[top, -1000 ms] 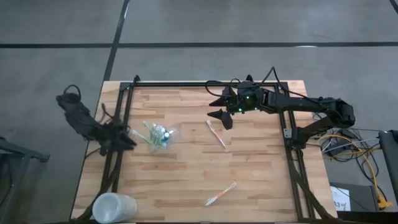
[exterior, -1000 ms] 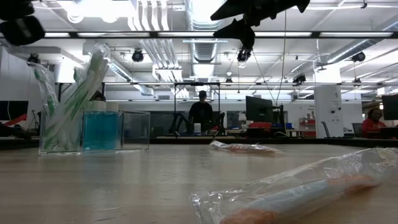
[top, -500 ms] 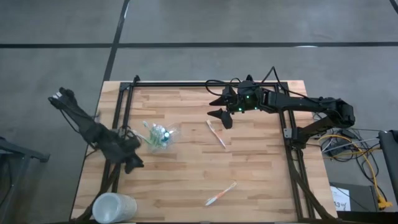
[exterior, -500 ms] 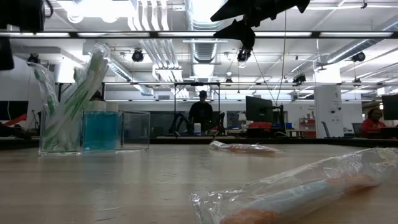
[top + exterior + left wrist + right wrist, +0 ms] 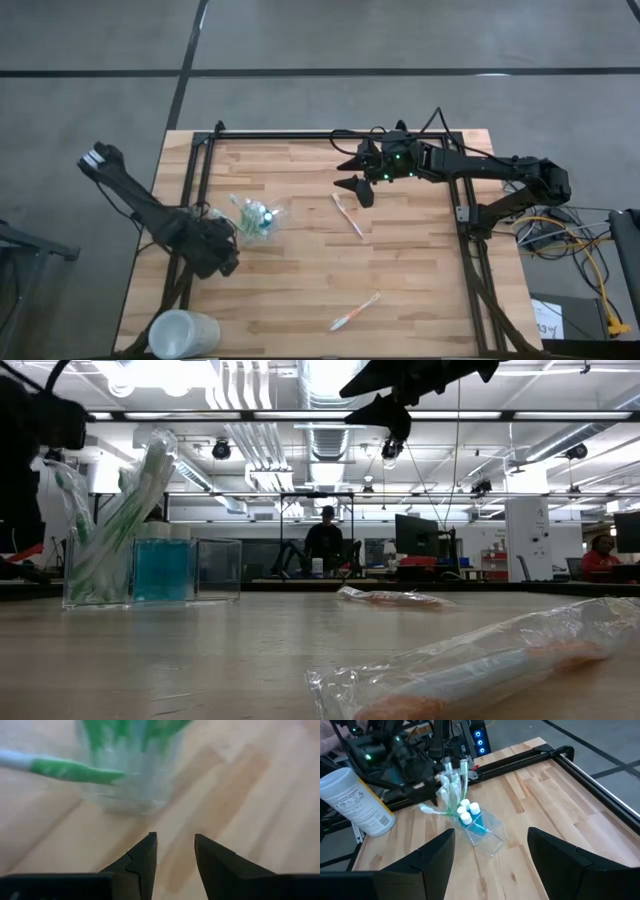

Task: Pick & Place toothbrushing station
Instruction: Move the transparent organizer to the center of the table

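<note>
The toothbrushing station (image 5: 255, 218) is a small see-through holder standing upright on its base at the table's left middle. Green and white toothbrushes lean out of it and blue tubes (image 5: 470, 815) stand in it. It also shows in the low view as the station (image 5: 150, 545). My left gripper (image 5: 226, 250) is just near-left of it, tipped down and open. In the left wrist view its fingertips (image 5: 175, 855) stand apart with only wood between them, and the holder (image 5: 132, 780) is a little ahead. My right gripper (image 5: 355, 178) waits open above the far middle.
A white canister stands at the near left corner. One wrapped toothbrush (image 5: 347, 214) lies at the table's middle, another wrapped toothbrush (image 5: 355, 311) nearer the front edge. Black frame rails (image 5: 200, 170) run along the table's left, far and right sides.
My left gripper has come down and swung toward the table's near edge, tipping from nearly level to pointing steeply down beside the station. Its fingers have stayed apart. The station and the right arm have kept still.
</note>
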You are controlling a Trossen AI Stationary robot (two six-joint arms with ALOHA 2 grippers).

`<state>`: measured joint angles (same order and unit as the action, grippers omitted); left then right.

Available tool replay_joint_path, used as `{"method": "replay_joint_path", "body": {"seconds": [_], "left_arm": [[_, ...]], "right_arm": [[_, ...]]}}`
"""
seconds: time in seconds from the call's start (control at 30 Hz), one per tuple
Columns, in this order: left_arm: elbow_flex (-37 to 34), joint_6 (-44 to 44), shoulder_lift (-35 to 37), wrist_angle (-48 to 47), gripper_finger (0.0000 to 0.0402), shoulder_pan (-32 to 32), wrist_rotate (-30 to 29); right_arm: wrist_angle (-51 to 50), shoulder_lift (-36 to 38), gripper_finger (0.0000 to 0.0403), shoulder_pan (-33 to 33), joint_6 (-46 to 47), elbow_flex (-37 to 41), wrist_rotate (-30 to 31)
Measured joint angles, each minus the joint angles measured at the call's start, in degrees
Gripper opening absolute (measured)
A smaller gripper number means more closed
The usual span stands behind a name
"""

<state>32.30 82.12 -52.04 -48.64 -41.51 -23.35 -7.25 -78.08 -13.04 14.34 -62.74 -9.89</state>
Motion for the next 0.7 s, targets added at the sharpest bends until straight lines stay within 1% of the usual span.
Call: {"method": "replay_joint_path", "body": {"seconds": [0.07, 0.23, 0.37, 0.6, 0.7], "left_arm": [[-0.8, 0.4, -0.9, -0.4, 0.0136, 0.0, -0.7], [-3.4, 3.8, -3.2, -0.3, 0.0136, 0.0, 0.1], [-5.7, 5.8, -4.6, -0.2, 0.0136, 0.0, -0.5], [-7.2, 6.9, -5.3, 0.5, 0.0136, 0.1, -6.2], [-7.2, 6.9, -5.4, 0.5, 0.0136, 0.1, -9.8]], "right_arm": [[0.0, 0.0, 0.0244, 0.0, 0.0, 0.0, 0.0], [0.0, 0.0, 0.0244, 0.0, 0.3, 0.0, 0.0], [0.1, 0.0, 0.0244, 0.0, 0.6, 0.0, 0.0], [0.1, 0.0, 0.0244, 0.0, 0.7, 0.0, 0.0], [0.1, 0.0, 0.0244, 0.0, 0.7, 0.0, 0.0]]}}
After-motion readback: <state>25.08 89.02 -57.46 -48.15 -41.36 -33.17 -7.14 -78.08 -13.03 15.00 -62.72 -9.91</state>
